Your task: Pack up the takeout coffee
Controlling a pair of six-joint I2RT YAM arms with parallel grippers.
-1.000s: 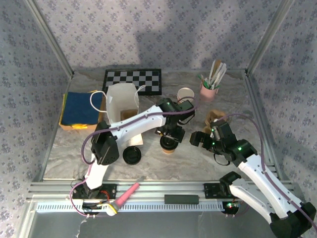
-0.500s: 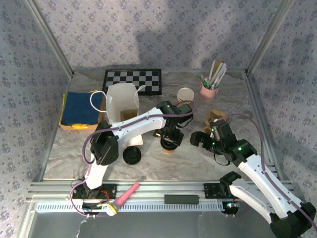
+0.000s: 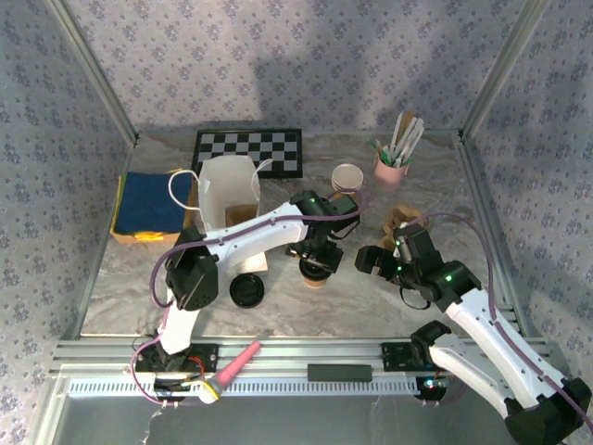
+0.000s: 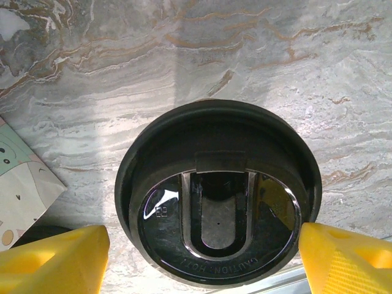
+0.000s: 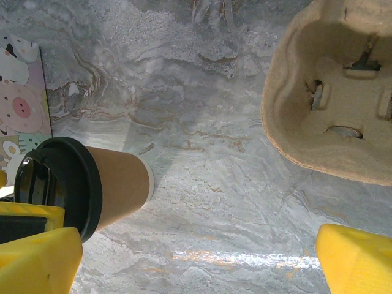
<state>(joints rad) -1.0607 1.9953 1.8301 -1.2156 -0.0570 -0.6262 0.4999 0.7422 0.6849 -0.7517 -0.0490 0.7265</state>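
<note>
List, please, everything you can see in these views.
coffee cup: one, tan with black lid, centre
loose lid: one, black, left of that cup
open paper cup: tan, white inside, back centre; single or stacked unclear
paper bag: one, white, back left
cup carrier: one, tan pulp, right of centre
checkered mat: one, black and white, back
utensil cup: one, pink, back right
folded cloth: one, blue, far left
tool: one, pink handle, front
printed card: one, pastel, beside the coffee cup
left gripper: one, yellow-tipped, open astride the lid
right gripper: one, yellow-tipped, open, between cup and carrier
</note>
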